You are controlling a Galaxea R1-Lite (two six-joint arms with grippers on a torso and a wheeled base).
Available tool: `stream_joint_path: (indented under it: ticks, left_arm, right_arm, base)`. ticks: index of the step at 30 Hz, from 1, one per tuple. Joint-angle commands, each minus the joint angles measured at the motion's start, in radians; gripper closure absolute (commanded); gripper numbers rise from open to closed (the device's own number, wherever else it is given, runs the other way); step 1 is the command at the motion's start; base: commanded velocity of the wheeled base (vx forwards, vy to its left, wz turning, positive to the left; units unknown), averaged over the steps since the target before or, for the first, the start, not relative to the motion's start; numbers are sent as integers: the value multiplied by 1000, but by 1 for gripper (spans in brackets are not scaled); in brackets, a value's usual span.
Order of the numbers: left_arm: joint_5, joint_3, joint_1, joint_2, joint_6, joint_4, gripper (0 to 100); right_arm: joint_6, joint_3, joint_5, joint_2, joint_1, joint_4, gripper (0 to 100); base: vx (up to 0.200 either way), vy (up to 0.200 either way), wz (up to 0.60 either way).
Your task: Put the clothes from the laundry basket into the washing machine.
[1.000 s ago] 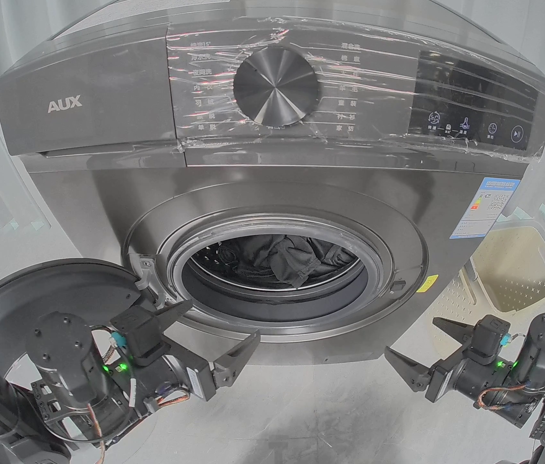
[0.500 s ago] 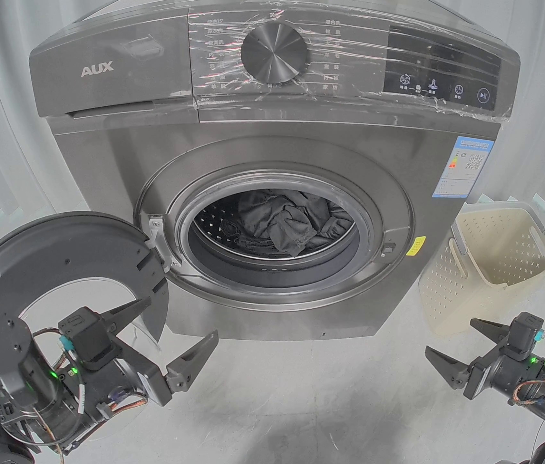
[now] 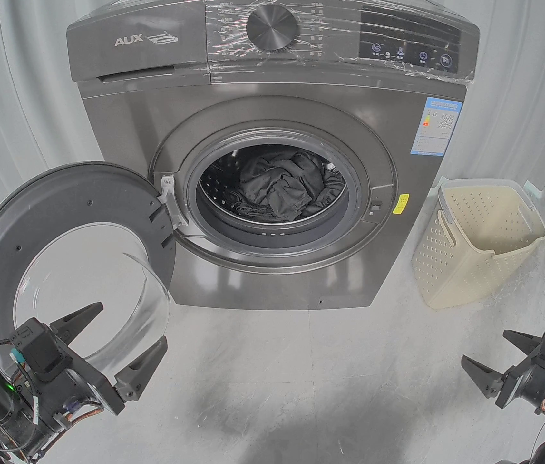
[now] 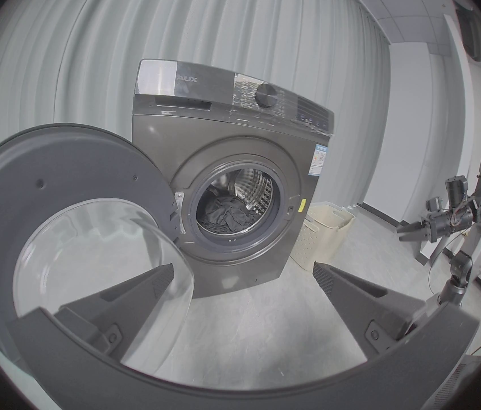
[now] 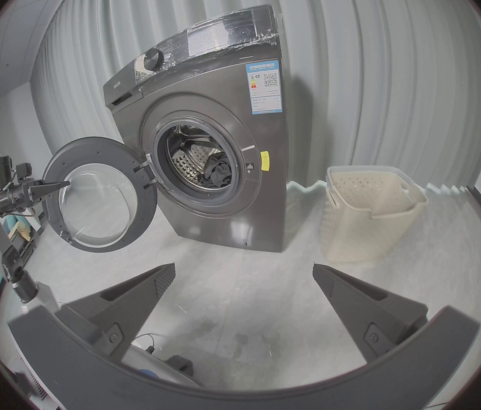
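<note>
The grey washing machine stands ahead with its round door swung open to the left. Dark clothes lie bunched inside the drum. A cream perforated laundry basket sits on the floor right of the machine, and only its bare walls show inside. My left gripper hangs open and holds nothing, low at the left in front of the open door. My right gripper is open and holds nothing, low at the right, nearer me than the basket. The right wrist view shows the basket and the clothes.
Pale grey floor stretches between me and the machine. The open door's glass bowl bulges close to my left gripper. Pleated curtains line the wall behind the machine.
The whole head view has drawn back: the machine now looks smaller and farther, and the basket is fully visible. Both grippers sit farther apart in the picture and stay open.
</note>
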Motion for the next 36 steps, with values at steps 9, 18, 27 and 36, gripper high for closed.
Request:
stream_joint_path:
  ticks: [9,18,27,36]
  left_arm:
    - [39,32,160,-498,-21,460,0]
    - [37,32,308,-797,-35,790,0]
    - [-78,32,555,-1139,-75,1085,0]
    - [-156,32,754,-1213,-6,1114,0]
  right_arm:
    - [-24,18,-2,-593,-207,447,0]
    - [-111,13,122,-948,-453,715,0]
    - [-107,2,317,-1082,-580,737,0]
    - [-130,4,296,-1082,-581,735,0]
  base:
    - [0,0,0]
    - [0,0,0]
    - [0,0,0]
    - [0,0,0]
